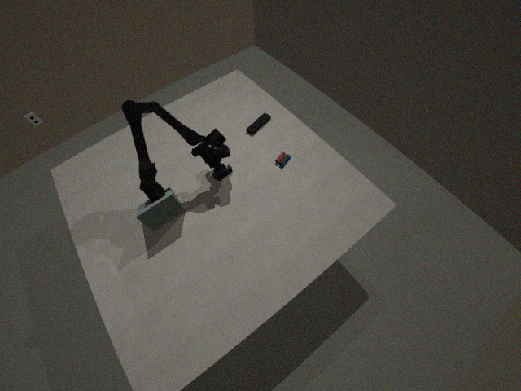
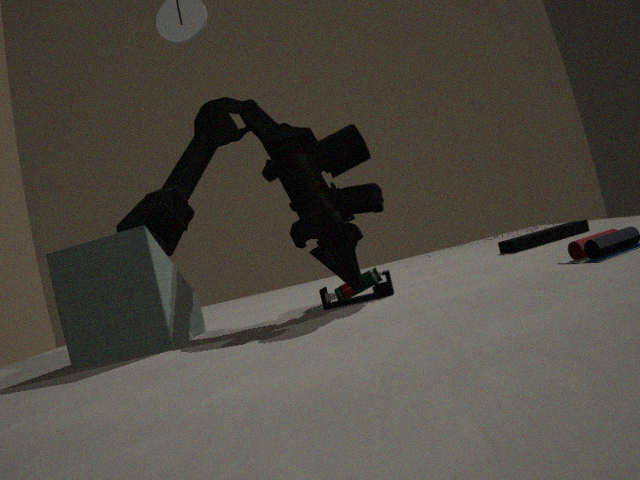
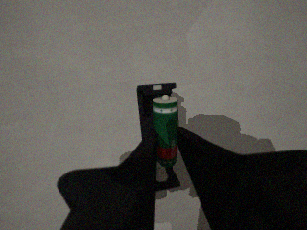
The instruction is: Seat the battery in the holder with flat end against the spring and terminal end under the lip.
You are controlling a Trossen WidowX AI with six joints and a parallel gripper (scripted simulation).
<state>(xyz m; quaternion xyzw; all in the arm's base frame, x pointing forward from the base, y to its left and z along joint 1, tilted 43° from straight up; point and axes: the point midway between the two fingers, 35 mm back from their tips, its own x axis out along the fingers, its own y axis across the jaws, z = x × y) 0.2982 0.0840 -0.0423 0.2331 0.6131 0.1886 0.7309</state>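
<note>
The green battery has a red band near its flat end and a white terminal tip. My gripper is shut on the battery near the red band. The battery lies inside the black holder, tilted a little, with the terminal end pointing at the holder's far end wall with the lip. In the exterior view the far end of the battery sits slightly higher than the near end. The spring end of the holder is hidden behind my fingers.
The grey-green base block of the arm stands to the left. A black bar lies further off on the table. A red cylinder and a dark cylinder lie on a blue pad.
</note>
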